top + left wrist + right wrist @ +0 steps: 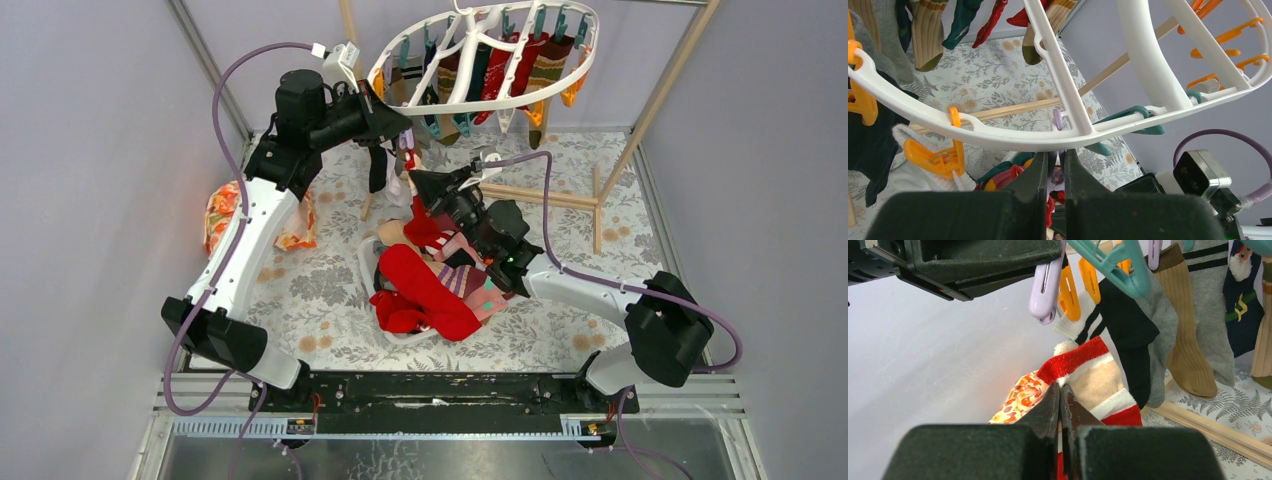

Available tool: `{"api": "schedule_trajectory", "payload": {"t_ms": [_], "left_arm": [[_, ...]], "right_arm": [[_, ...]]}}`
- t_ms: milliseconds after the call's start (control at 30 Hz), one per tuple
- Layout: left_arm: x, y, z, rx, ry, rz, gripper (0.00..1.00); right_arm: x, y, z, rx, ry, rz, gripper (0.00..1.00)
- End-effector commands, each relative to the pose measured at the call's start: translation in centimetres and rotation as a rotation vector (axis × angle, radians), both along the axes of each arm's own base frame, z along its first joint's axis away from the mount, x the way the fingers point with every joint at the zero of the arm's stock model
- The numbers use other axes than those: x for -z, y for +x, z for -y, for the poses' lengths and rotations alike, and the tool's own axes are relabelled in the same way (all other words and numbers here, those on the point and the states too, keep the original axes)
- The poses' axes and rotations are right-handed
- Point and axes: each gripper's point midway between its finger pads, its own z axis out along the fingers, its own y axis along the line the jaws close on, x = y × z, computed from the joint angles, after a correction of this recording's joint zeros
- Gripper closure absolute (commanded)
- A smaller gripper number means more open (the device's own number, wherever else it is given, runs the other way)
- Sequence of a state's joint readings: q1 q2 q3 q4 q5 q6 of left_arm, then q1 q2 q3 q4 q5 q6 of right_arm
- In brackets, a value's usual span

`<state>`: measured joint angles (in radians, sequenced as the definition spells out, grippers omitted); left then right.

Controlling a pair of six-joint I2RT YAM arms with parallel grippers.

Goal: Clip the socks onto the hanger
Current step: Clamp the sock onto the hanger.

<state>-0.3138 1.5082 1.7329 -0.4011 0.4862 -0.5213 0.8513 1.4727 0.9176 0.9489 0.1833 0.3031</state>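
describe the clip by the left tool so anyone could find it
Find the white oval hanger hung at the back. On its near rim, at the left tool, hangs a single clip. It is lilac; its neighbours are teal or orange.

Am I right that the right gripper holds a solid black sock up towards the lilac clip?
Not quite: the right wrist view shows the sock in the right gripper, raised towards the lilac clip, is red with white and tan bands, not black.

Glossy plastic hanger (1013,138) — soft ribbed-knit socks (1189,355), matt.
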Motion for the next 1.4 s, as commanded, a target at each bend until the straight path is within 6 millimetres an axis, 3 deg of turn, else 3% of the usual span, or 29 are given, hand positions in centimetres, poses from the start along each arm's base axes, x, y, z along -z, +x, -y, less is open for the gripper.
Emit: {"api": "schedule_trajectory", "payload": {"t_ms": [0,633,967,1233,1267,1367], "left_arm": [[-0.8,-0.6,0.5,0.026,-0.008,0.026,1.0],[-0.5,-0.4,0.5,0.023,-0.007,0.022,1.0],[-0.5,-0.4,0.3,0.013,0.007,0.037,1.0],[-0.5,-0.4,0.2,0.004,0.015,0.048,1.0],[-0.5,-0.4,0.2,0.002,0.015,0.051,0.99],[-0.7,-0.5,0.1,0.001,0.016,0.06,0.81]], "right_arm": [[-5.1,-0.5,0.6,0.022,0.084,0.091,1.0],[-7.6,0.1,-0.9,0.003,0.098,0.128,1.0],[-9.3,0.7,-0.5,0.04,0.135,0.143,1.0],[-9.3,0.9,-0.3,0.05,0.17,0.123,1.0],[-9.4,1.0,-0.1,0.059,0.178,0.121,1.0],[-9.6,1.0,0.2,0.07,0.205,0.115,1.0]]}}
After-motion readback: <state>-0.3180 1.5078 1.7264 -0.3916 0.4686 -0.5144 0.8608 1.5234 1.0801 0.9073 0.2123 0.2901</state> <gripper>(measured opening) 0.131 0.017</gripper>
